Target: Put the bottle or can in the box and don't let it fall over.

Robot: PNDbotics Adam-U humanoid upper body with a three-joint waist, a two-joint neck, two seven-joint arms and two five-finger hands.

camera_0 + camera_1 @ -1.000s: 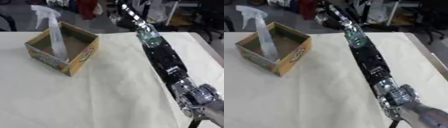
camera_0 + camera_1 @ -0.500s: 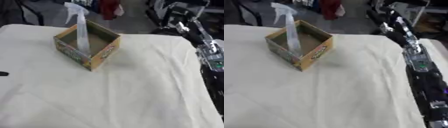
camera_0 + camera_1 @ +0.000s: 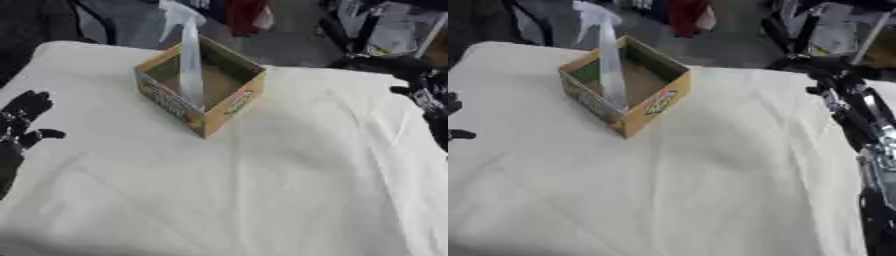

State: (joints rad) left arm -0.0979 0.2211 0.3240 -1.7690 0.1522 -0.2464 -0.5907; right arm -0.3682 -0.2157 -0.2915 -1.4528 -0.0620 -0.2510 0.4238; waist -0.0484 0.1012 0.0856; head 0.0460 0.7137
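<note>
Standing upright in the upper left of the frame, a clear spray bottle (image 3: 188, 60) rests inside an open cardboard box (image 3: 226, 107), its white trigger head rising well above the rim. We see the bottle leaning against the box's near-left wall, set toward the near corner. The box sits askew on a table draped in a cream cloth (image 3: 262, 190), one corner pointing toward us. At the left edge of the frame our left hand (image 3: 24, 117) hovers over the cloth, well apart from the box, fingers spread and holding nothing. Our right hand (image 3: 389, 67) shows dark at the upper right, near the table's far edge; we cannot tell how its fingers are set.
</note>
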